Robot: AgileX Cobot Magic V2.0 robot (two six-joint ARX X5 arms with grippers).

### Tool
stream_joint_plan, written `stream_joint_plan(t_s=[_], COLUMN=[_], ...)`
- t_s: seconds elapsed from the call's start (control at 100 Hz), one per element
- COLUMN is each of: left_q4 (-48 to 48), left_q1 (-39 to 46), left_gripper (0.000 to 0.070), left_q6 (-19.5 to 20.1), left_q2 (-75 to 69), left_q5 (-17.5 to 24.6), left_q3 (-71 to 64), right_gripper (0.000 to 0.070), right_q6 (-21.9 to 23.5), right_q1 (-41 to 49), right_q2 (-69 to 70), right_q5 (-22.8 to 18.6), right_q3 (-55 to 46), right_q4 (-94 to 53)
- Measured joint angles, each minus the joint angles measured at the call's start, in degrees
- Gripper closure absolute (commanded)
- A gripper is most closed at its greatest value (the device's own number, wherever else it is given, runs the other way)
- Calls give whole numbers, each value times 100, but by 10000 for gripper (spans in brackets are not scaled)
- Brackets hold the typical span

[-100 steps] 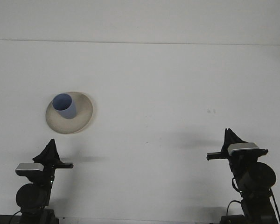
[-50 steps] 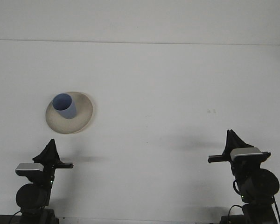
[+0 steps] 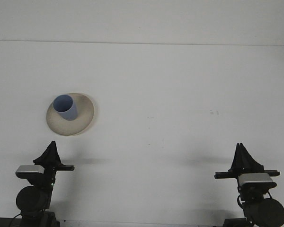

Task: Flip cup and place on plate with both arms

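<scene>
Two claws parked low along the desk's near edge, left claw (image 3: 52, 150) near the left corner, right claw (image 3: 242, 153) near the right corner. Fingers seen as dark pointed silhouettes only; pressed together on both claws. Nothing visibly carried by either.

Farther out from the left claw: blue cup (image 3: 65, 107) standing mouth-up on the cream plate (image 3: 86, 116), toward the desk's left side, well apart from both claws. Long axis near vertical, leaning slightly in view. Left arm clearly nearer; cup ahead of it and a little to its right. Right arm far across the desk.

Compared with a second ago: right claw raised slightly and drawn back toward the near edge; left claw, cup and plate unchanged. Task likely finished.
</scene>
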Motion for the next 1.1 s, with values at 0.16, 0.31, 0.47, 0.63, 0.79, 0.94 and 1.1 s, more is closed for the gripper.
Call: stream_joint_plan(t_s=[0.16, 0.31, 0.47, 0.63, 0.79, 0.94, 1.1], left_q4=[2, 0, 0, 0, 0, 0, 0], left_q1=[0, 0, 0, 0, 0, 0, 0], left_gripper=[689, 689, 689, 689, 689, 689, 689], left_q6=[2, 0, 0, 0, 0, 0, 0], left_q2=[0, 0, 0, 0, 0, 0, 0], left_q5=[0, 0, 0, 0, 2, 0, 2], left_q3=[0, 0, 0, 0, 0, 0, 0], right_gripper=[656, 656, 656, 656, 656, 656, 656], right_q6=[0, 0, 0, 0, 2, 2, 2], right_q1=[-68, -68, -68, -66, -66, -66, -66], right_q2=[-367, -358, -358, -358, -358, -358, -358], right_q5=[0, -7, -22, -22, -22, -22, -20], right_q3=[-317, -588, -938, -1224, -1368, -1510, -1633], right_q4=[37, 28, 376, 758, 964, 1266, 1397])
